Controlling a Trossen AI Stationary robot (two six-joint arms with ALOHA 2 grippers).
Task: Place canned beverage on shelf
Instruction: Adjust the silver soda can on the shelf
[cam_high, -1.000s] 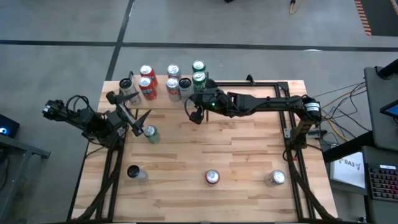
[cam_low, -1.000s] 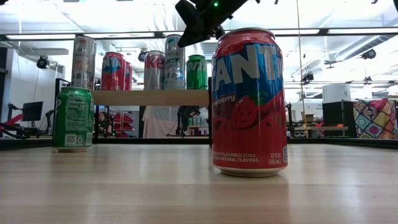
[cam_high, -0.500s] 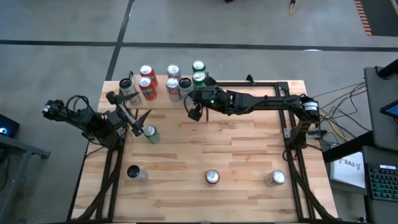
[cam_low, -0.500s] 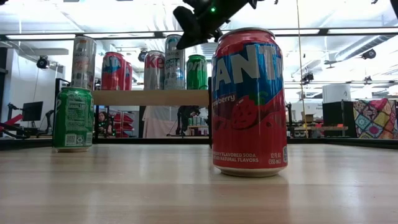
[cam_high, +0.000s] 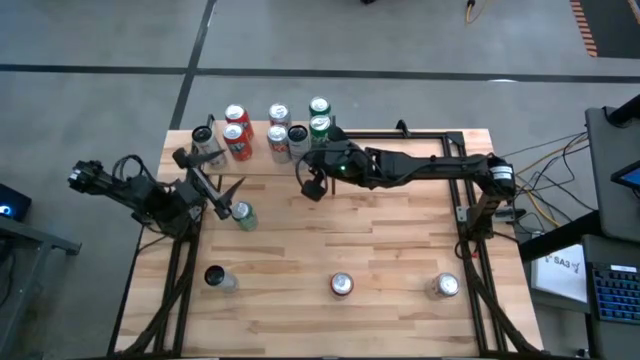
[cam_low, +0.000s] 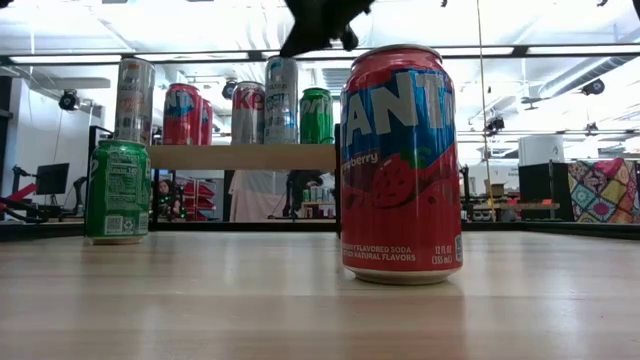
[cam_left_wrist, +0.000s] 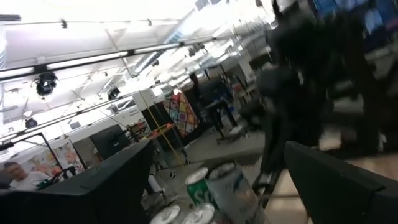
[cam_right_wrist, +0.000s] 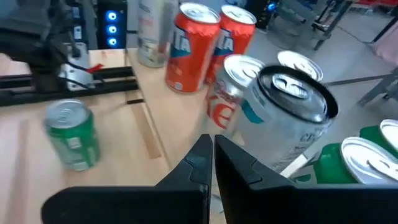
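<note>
The small shelf (cam_high: 262, 160), a plain light-wood board edged by thin black metal posts, sits at the far left edge of the plank-striped wooden worktop (cam_high: 380, 250). On it stand smooth aluminium cylinders: two red cans (cam_high: 238, 133), a pair of silver cans (cam_high: 279, 130), a dark-topped silver can (cam_high: 298, 136), two green cans (cam_high: 319, 117) and a tall slim silver can (cam_high: 204, 141) at the shelf's left end.

The right gripper (cam_high: 313, 186) hangs just off the shelf's near edge, close to the dark-topped silver can; its two dark, wedge-shaped fingers (cam_right_wrist: 199, 165) are pressed together and hold nothing. In the right wrist view the shelf's cans show glossy printed sides and ring-pull lids.

The left gripper (cam_high: 222, 198) sits beside the shelf's left near corner with its fingers spread wide and nothing between them. A green aluminium can (cam_high: 241, 214) stands on the worktop just beside it, apart from the fingertips.

Well away from the shelf, along the worktop's near edge, stand a dark-topped can (cam_high: 216, 277), a glossy red strawberry soda can (cam_high: 342, 285) and another silver-topped can (cam_high: 445, 286).
</note>
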